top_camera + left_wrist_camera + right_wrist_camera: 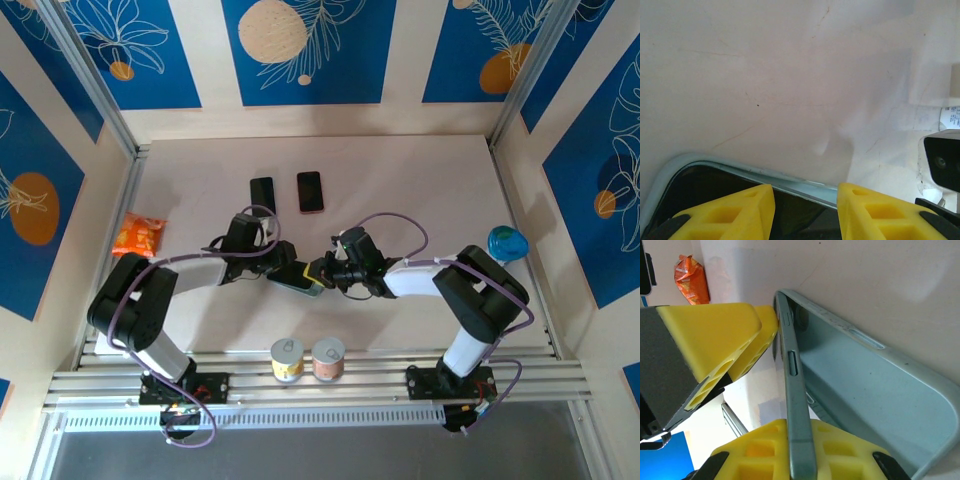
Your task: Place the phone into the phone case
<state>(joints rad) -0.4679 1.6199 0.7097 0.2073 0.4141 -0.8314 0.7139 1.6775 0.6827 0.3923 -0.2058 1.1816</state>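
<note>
Presently, on the overhead camera, I see both arms reaching inward and meeting over the near middle of the table (430,190). The left gripper (283,262) and the right gripper (326,272) sit at opposite ends of the phone case (300,282).

On the right wrist camera, the right gripper's fingers (845,452) are pinched together on one side wall of the pale blue case, with its hollow interior facing the lens. The left gripper's yellow fingers (715,340) are by the case's long rim.

On the left wrist camera, those fingers stand apart over the phone (715,182), a dark glossy face bordered by a pale blue rim. I cannot tell whether they clamp it, nor whether it is seated in the case.

A black handset (262,193) and a red-edged handset (310,191) lie side by side toward the far wall, well apart from both grippers.
</note>
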